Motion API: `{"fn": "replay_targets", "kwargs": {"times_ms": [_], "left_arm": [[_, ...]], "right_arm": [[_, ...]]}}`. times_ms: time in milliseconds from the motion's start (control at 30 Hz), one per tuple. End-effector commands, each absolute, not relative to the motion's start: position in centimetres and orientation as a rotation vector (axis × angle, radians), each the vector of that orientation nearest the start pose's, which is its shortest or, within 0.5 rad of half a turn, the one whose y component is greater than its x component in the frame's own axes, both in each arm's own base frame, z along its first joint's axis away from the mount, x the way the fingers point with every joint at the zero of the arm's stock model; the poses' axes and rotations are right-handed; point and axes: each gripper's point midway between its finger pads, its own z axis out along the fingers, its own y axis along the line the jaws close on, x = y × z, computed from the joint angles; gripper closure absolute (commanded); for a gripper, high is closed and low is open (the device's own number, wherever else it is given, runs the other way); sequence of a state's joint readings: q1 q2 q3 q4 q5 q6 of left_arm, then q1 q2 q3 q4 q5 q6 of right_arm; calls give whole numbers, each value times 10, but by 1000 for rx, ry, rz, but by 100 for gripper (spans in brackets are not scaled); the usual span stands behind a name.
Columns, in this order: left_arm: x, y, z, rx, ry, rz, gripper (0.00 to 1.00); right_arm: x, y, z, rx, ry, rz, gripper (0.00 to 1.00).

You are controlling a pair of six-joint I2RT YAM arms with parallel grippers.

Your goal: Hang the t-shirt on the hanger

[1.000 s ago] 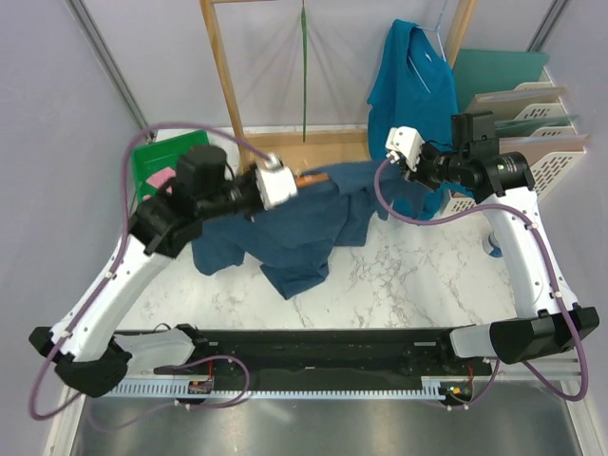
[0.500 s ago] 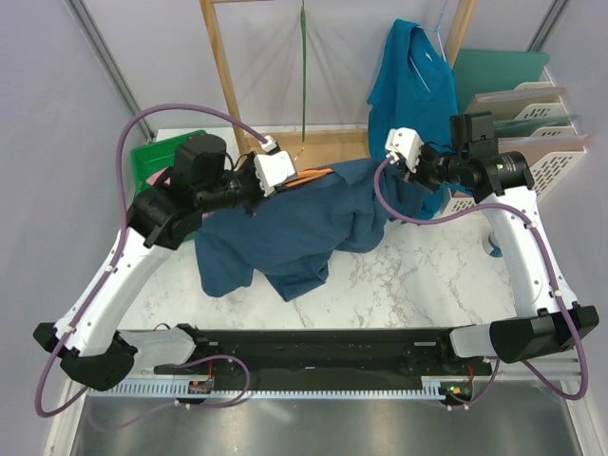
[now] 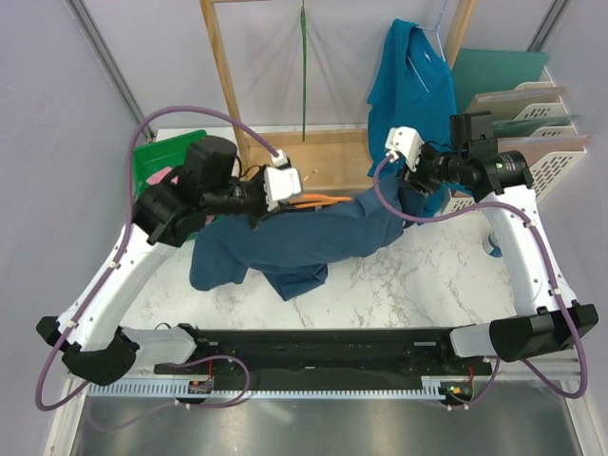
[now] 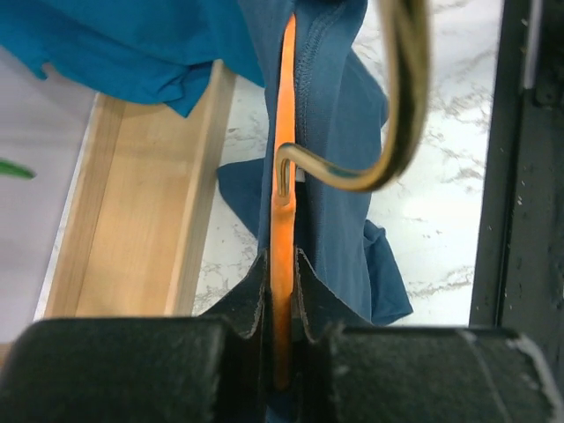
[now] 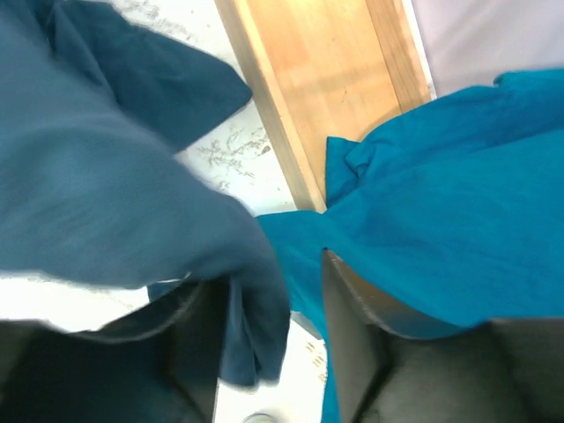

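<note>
Left claw tight on hanger, mostly hidden inside t-shirt; right claw parted around a loose fold.

Most of the hanger lies under the t-shirt, and from above only a short orange strip shows at the far edge of the cloth. In the left wrist view its hook is blurred and cut off by the top edge. In the right wrist view the t-shirt's cloth on the left is smeared, and the teal shirt runs off the right edge.
</note>
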State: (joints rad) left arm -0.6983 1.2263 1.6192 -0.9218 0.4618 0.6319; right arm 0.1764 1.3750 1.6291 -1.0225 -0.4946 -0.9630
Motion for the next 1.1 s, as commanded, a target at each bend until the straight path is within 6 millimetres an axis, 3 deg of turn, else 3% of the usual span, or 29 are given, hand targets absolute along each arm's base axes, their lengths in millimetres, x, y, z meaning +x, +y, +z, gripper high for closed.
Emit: {"fn": "replay_targets", "kwargs": {"times_ms": [0,133,267,300,367,400,433,500,533,567,667,800,1000,1067], "left_arm": [[224,-252,398,1308,1462,-609,98],[246,-245,398,1197,1543,-574,98],[263,-240,402,1074,1625,-571,98],[267,-239,404,1051,1633,-573,98],[268,-241,404,1023,1662,-610,98],[266,-243,407,1018,1657,-632,98],[265,-245,407,1016,1659,-649,98],[263,-247,408,1007,1661,-676,98],[263,-249,407,1009,1661,-685,98],[264,-249,406,1008,1668,-686,98],[262,-249,406,1009,1664,-693,98],[258,-249,411,1008,1654,-709,98],[255,-249,412,1006,1649,-718,98],[257,-248,412,997,1653,-707,98]], "right_arm": [[349,106,321,-1308,1731,127,44],[353,84,346,-1128,1770,184,44],[335,71,354,-967,1804,333,50],[322,81,363,-956,1771,391,51],[308,94,359,-866,1789,538,52],[296,101,370,-817,1748,573,48],[303,106,362,-683,1757,648,43],[293,118,369,-644,1672,633,33],[303,119,358,-582,1670,595,32],[297,138,358,-616,1652,620,31],[303,159,352,-597,1689,627,36],[327,162,333,-580,1733,588,33],[346,175,308,-588,1797,591,31],[348,178,302,-596,1809,588,35]]}}
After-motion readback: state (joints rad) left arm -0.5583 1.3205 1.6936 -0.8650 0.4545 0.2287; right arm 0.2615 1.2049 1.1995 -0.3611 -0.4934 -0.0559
